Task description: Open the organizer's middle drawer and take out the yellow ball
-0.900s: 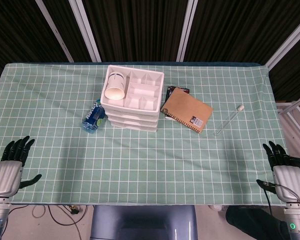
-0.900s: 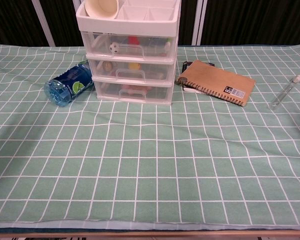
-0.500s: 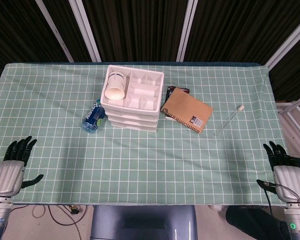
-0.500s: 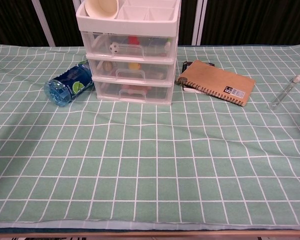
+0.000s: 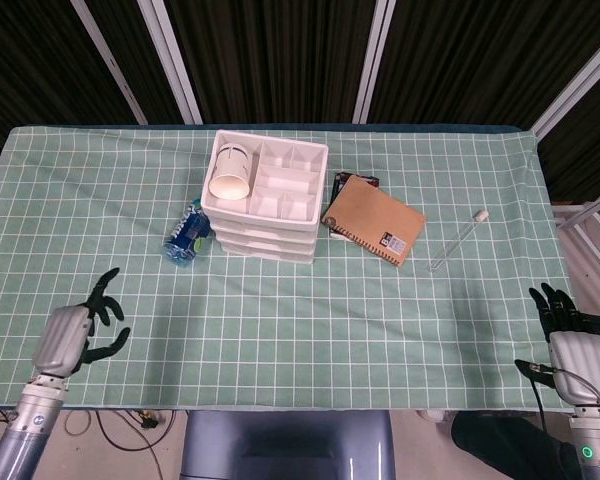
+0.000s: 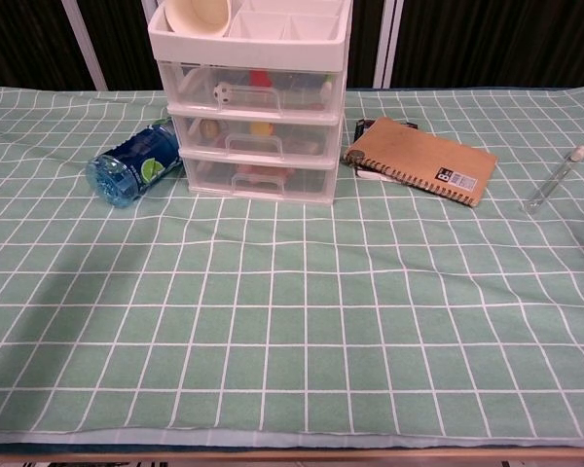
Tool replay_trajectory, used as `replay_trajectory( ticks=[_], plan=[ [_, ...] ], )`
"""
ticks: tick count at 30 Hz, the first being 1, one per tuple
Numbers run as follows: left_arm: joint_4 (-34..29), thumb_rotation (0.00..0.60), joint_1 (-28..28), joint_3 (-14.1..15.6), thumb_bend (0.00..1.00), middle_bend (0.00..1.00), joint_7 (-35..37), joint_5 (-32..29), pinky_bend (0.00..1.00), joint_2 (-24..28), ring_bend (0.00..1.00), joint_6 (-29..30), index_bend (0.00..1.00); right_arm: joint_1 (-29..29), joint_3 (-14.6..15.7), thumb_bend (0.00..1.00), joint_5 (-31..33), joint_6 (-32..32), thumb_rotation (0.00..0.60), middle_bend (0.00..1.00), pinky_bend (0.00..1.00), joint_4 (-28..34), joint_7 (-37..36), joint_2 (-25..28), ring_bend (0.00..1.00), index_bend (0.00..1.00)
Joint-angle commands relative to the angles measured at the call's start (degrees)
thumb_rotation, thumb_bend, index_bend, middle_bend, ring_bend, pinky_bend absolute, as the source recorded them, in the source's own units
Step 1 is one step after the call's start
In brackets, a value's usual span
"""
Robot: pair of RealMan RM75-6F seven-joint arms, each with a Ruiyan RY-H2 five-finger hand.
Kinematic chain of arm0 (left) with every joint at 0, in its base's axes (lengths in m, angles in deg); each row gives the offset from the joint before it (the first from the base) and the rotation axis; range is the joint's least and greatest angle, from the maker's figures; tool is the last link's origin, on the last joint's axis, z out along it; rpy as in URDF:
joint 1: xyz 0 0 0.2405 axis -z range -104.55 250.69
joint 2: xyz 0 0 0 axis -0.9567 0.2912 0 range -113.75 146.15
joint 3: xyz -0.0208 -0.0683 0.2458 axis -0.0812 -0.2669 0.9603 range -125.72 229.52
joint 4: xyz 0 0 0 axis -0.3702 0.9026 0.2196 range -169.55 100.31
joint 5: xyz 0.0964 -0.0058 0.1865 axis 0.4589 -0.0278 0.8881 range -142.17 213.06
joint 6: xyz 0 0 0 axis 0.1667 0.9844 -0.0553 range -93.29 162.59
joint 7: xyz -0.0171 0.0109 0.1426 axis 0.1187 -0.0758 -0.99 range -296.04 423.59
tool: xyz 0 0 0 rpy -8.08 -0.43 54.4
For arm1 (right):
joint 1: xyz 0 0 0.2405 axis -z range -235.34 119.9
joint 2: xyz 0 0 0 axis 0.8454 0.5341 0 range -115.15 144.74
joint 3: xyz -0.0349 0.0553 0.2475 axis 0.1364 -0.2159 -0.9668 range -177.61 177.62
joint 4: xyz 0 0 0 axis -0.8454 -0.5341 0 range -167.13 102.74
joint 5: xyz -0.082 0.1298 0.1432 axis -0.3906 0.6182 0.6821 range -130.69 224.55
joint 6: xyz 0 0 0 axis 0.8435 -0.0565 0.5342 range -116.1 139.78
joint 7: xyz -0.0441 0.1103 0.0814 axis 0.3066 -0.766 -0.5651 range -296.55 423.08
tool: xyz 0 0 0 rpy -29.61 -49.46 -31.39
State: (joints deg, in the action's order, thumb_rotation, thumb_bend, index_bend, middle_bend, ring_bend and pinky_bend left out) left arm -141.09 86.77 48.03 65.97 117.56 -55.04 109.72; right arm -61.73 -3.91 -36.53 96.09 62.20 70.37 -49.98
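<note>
Organizer (image 6: 256, 107) sits light at 12 o'clock on the bench (image 5: 280, 310); pulling its middle drawer (image 6: 256, 138) unbraced may drag it. Both hands, left (image 5: 75, 335) and right (image 5: 570, 340), are empty, fingers apart.

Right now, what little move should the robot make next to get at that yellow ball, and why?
Probably reach the left hand toward the middle drawer's handle on the white plastic organizer. All drawers look closed, the small yellow ball sits behind the clear front, and both hands hang open near the table's front edge.

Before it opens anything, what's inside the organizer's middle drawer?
Through the closed middle drawer front, a yellow ball and a tan item beside it show. The handle and frosted plastic hide the rest.
</note>
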Motion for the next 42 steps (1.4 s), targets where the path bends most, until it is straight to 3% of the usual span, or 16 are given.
replay_trajectory(
  ticks=[1,7,18,29,42],
  plan=[
    [-5.72,0.6,5.92,-4.71,0.5,0.89,4.65,-9.16,0.99,-4.41,0.9,-9.11,0.03,-0.02,-0.05,0.05,0.21,-0.19,0.6,0.0,0.23,0.13,-0.24,0.13,0.0,0.0],
    [-4.55,0.6,13.25,-10.53,0.53,0.97,8.74,-21.19,1.0,-11.7,0.96,-18.58,0.04,-0.13,-0.32,0.06,1.03,-0.77,0.6,0.0,0.23,0.18,-1.02,0.31,0.0,0.0],
    [7.01,0.6,22.36,-15.15,0.53,0.98,4.88,-35.65,1.0,-24.87,0.98,-21.74,0.05,-0.37,-0.85,0.06,2.73,-1.98,0.6,0.0,0.23,0.58,-2.44,0.68,0.0,0.0],
    [14.89,0.6,26.15,-18.12,0.53,0.99,6.13,-42.17,1.0,-30.5,0.98,-24.64,0.06,-0.54,-1.01,0.06,3.7,-2.86,0.6,0.0,0.23,1.19,-2.91,0.97,0.0,0.0],
    [20.83,0.6,29.18,-21.0,0.53,0.99,8.47,-42.68,1.0,-34.29,0.98,-27.45,0.1,-0.58,-1.03,0.06,3.96,-3.05,0.6,0.0,0.23,1.36,-2.98,1.05,0.0,0.0]
  ],
)
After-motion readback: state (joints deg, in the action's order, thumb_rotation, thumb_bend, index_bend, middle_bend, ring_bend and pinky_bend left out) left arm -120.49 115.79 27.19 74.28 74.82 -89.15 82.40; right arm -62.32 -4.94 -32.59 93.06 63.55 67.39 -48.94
